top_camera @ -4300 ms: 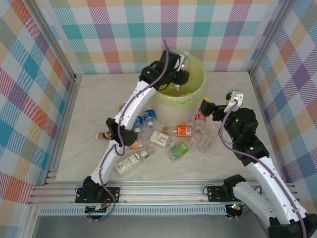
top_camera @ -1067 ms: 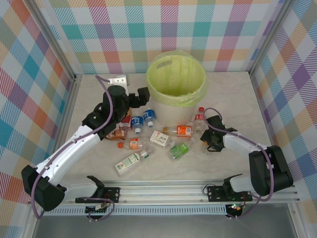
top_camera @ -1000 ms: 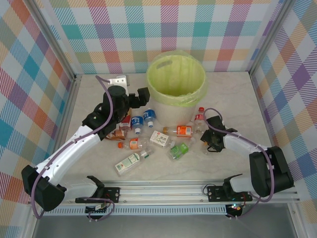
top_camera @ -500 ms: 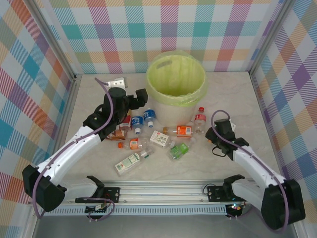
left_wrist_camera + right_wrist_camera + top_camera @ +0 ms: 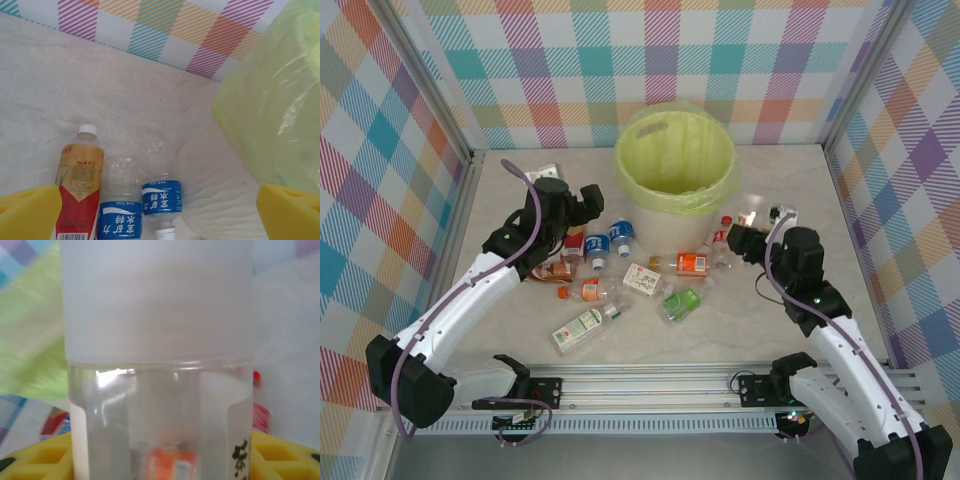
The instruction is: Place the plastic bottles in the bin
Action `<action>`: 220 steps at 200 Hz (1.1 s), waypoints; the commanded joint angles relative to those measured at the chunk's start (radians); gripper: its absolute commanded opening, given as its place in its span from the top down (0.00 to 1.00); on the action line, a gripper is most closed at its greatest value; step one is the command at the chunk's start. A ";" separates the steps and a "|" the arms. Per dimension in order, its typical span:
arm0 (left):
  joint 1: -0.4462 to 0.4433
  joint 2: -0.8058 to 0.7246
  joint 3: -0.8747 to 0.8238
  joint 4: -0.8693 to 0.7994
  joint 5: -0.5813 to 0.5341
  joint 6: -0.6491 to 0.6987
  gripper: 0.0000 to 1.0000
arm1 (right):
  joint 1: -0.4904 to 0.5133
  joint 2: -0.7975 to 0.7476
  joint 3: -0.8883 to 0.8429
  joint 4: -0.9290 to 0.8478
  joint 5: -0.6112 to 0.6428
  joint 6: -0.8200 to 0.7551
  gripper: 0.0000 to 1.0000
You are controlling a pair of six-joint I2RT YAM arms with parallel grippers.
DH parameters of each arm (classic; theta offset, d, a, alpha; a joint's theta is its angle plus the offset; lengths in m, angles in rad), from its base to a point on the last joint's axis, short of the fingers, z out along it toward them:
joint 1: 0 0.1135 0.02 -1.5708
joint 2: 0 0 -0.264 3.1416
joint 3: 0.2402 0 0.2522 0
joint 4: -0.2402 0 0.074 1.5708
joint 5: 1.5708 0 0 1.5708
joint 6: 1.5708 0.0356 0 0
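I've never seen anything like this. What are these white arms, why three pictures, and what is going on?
Two robot arms are bolted at the edge of a table, each ending in a two-finger gripper. The wide picture comes from a fixed camera above; the other two come from cameras on each wrist. Plastic bottles lie scattered before a bin lined with a yellow-green bag. The left gripper is open, empty, facing two blue-labelled bottles. The right gripper is shut on a clear bottle between its yellow pads.
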 commanded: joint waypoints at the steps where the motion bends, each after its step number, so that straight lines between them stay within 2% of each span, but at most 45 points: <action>1: 0.021 -0.025 -0.013 -0.088 0.018 -0.037 0.00 | -0.002 0.054 0.163 0.173 -0.153 -0.096 0.48; 46: 0.043 -0.071 -0.043 -0.205 0.045 -0.046 0.00 | 0.000 0.306 0.497 0.204 -0.334 -0.096 0.48; 85: 0.054 -0.078 -0.046 -0.361 0.053 -0.041 0.00 | 0.005 0.549 0.738 0.099 -0.373 -0.103 0.48; 102: 0.054 -0.086 -0.060 -0.385 0.091 -0.027 0.00 | 0.008 0.634 0.817 0.043 -0.361 -0.100 0.48; 120: 0.054 -0.081 -0.073 -0.391 0.186 0.007 0.00 | 0.012 0.714 0.903 -0.050 -0.338 -0.103 0.47; 153: 0.054 -0.043 -0.092 -0.421 0.299 0.029 0.00 | 0.044 0.833 1.042 -0.244 -0.330 -0.174 0.44; 220: 0.054 -0.035 -0.129 -0.433 0.361 0.056 0.00 | 0.130 1.016 1.240 -0.499 -0.243 -0.284 0.37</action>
